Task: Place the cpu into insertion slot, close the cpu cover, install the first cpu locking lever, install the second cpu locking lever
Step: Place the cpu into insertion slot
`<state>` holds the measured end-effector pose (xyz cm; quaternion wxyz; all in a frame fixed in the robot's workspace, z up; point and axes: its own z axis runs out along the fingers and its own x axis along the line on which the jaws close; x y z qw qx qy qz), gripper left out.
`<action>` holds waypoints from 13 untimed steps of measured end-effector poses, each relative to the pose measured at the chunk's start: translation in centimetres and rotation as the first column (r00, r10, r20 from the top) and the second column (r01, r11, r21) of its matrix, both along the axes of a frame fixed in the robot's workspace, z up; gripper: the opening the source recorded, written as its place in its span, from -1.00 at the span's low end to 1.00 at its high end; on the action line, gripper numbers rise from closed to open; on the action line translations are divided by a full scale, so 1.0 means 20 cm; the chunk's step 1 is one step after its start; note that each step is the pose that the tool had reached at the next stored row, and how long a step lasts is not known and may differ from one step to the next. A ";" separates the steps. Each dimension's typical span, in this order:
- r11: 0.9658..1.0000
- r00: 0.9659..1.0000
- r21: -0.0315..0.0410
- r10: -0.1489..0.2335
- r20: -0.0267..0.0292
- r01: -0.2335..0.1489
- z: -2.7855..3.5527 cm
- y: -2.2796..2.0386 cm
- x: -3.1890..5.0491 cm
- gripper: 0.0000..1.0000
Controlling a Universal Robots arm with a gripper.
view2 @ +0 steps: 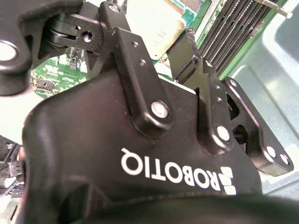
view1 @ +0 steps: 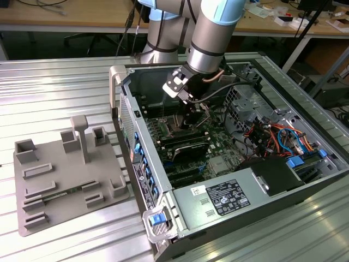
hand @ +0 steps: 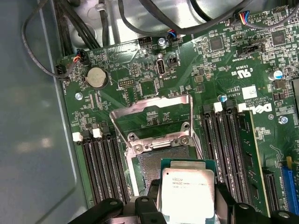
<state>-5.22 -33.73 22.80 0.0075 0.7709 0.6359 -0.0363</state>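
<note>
My gripper [hand: 188, 207] is shut on the cpu [hand: 188, 191], a small square chip with a silver face on a green edge. It holds the chip by two opposite sides, just above the insertion slot [hand: 156, 161], whose dark pin field shows beyond the chip. The cpu cover [hand: 161, 139], a thin silver frame with a square window, stands swung open past the slot. In the second wrist view the black fingers [view2: 128, 51] clamp the cpu [view2: 154, 23]. In the exterior view the gripper [view1: 191, 117] reaches down into the open computer case over the green motherboard [view1: 163, 136].
Long black memory slots [hand: 100, 163] flank the socket on both sides [hand: 226, 140]. Black cables [hand: 70, 28] run along the case wall. A power supply [view1: 223, 196] and coloured cables [view1: 275, 136] fill the case's near side. A grey fixture plate [view1: 60, 174] lies at the exterior view's left.
</note>
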 end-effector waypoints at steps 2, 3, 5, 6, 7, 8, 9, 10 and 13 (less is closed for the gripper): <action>1.000 1.000 0.000 0.006 0.000 -0.006 0.000 0.000 0.000 0.09; 1.000 1.000 0.000 0.009 0.000 -0.009 0.000 0.000 0.000 0.09; 1.000 1.000 0.000 0.014 0.000 -0.014 0.000 0.000 0.000 0.09; 1.000 1.000 0.000 0.015 0.000 -0.015 0.000 0.000 0.000 0.09; 1.000 1.000 0.000 0.019 0.000 -0.019 0.000 0.000 0.000 0.09; 1.000 1.000 0.000 0.022 0.000 -0.022 0.000 0.000 0.000 0.09; 1.000 1.000 0.000 0.025 0.000 -0.025 0.000 0.000 0.000 0.09; 1.000 1.000 0.000 0.027 0.000 -0.027 0.000 0.000 0.000 0.09; 0.999 0.999 0.000 0.034 0.000 -0.034 0.000 0.000 0.000 0.09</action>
